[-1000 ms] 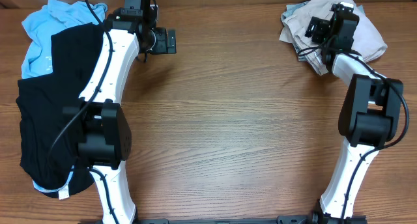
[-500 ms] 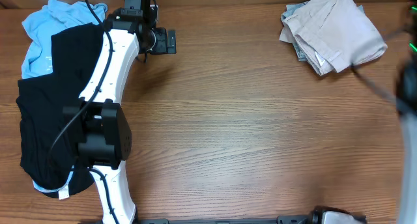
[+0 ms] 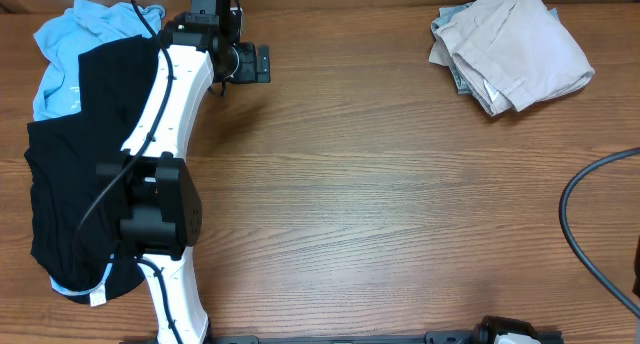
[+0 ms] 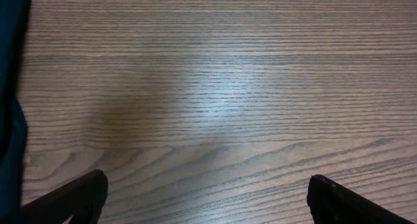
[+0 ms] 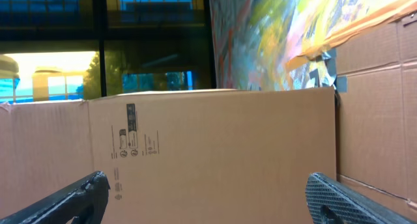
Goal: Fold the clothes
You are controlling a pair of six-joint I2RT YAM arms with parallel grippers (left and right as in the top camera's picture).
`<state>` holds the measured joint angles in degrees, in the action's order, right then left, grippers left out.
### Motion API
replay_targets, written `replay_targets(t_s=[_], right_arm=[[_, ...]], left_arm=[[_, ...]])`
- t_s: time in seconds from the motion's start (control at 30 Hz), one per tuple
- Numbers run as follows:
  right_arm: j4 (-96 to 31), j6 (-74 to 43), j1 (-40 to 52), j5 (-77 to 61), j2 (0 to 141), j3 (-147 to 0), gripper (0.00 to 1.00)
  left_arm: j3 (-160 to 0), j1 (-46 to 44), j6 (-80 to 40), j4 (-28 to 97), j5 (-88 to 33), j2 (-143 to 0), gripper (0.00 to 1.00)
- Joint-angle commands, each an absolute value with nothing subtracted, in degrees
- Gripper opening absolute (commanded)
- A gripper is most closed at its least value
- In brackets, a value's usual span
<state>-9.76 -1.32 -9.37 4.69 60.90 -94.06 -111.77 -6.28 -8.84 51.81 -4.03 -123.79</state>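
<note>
The beige shorts (image 3: 515,49) lie folded in a pile at the table's far right corner. A black garment (image 3: 80,164) lies spread along the left edge, over a light-blue shirt (image 3: 70,44). My left gripper (image 3: 255,62) is open and empty over bare table at the far left; its wrist view (image 4: 208,198) shows wood between the fingers and dark cloth (image 4: 8,87) at the left edge. My right gripper (image 5: 207,191) is open and empty. It is out of the overhead view and faces a cardboard box.
The wooden table (image 3: 380,194) fills the overhead view. A black cable (image 3: 580,234) loops in at the right edge. The right wrist view shows a cardboard box (image 5: 215,152), windows and more cardboard to the right.
My right arm has pulled away from the beige shorts and swung out of the overhead view, leaving the shorts folded. The left arm has not moved.
</note>
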Motion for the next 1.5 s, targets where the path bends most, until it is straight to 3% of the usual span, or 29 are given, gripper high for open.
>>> replay_targets(t_s=[0.0,0.1,0.47,0.6,1.03,1.47], right_arm=[[-10.1,-1.5,-9.3,4.9,60.3,-93.7,1.0],[-12.3,-1.5,-9.3,4.9,60.5,-92.5,1.0],[8.7,-1.5,-2.5,-2.5,52.0,-65.4,1.0],[10.8,-1.5,-2.5,-8.3,45.1,-52.3,1.0],[14.0,-3.0,-1.8,-8.5,16.2,-13.4,1.0],[12.1,-3.0,-0.2,-7.6,1.9,-0.4,1.0]], left_arm=[[-111.6,-6.5,-9.4,51.8,-4.1,-124.4,1.0],[-111.6,-6.5,-9.4,51.8,-4.1,-124.4,1.0],[-111.6,-6.5,-9.4,51.8,-4.1,-124.4,1.0],[-111.6,-6.5,-9.4,51.8,-4.1,-124.4,1.0],[-111.6,-6.5,-9.4,51.8,-4.1,-124.4,1.0],[-111.6,-6.5,-9.4,51.8,-4.1,-124.4,1.0]])
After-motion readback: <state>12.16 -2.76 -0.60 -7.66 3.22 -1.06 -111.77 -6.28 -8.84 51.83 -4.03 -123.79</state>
